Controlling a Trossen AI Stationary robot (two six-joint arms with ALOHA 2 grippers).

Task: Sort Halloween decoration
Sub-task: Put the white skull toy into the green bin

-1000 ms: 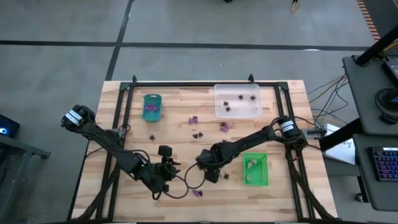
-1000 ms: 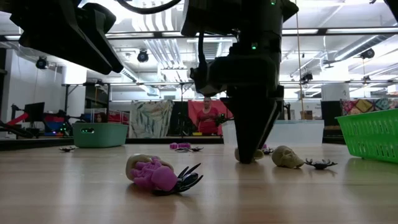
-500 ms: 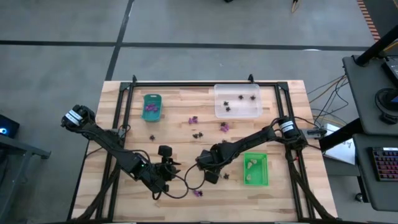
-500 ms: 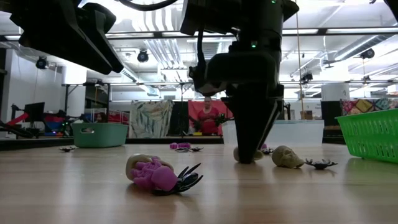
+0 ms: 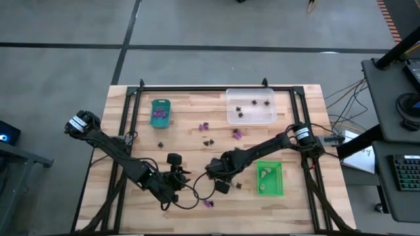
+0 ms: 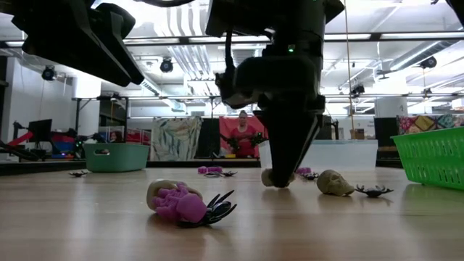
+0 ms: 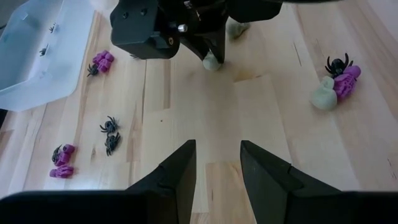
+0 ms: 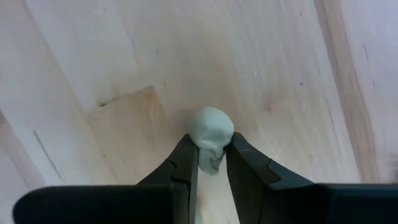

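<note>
The right hand [image 8: 211, 163] pinches a pale skull [image 8: 211, 138] between its fingertips, low over the middle of the desk [image 5: 184, 124]. In the right wrist view the skull's rounded crown sticks out past the fingertips, away from the wrist, and its narrower jaw end sits between them, so its long axis runs along the fingers. In the low view the skull [image 6: 269, 177] shows at the tips of the hand [image 6: 279, 181], at or just above the wood; whether it touches the desk I cannot tell. From the left wrist view it [image 7: 212, 61] shows as a pale lump under the dark fingers.

A second ago the fingers stood wider around the skull; they have since closed on it, and in the low view hand and skull have shifted a little leftward.

The left hand [image 7: 214, 163] hangs spread and empty, just beside the right one, nearer the front edge.

A second skull [image 6: 333, 182] lies on the desk near the held one. A purple, black and pale cluster [image 6: 185, 203] lies nearer the front edge.
</note>
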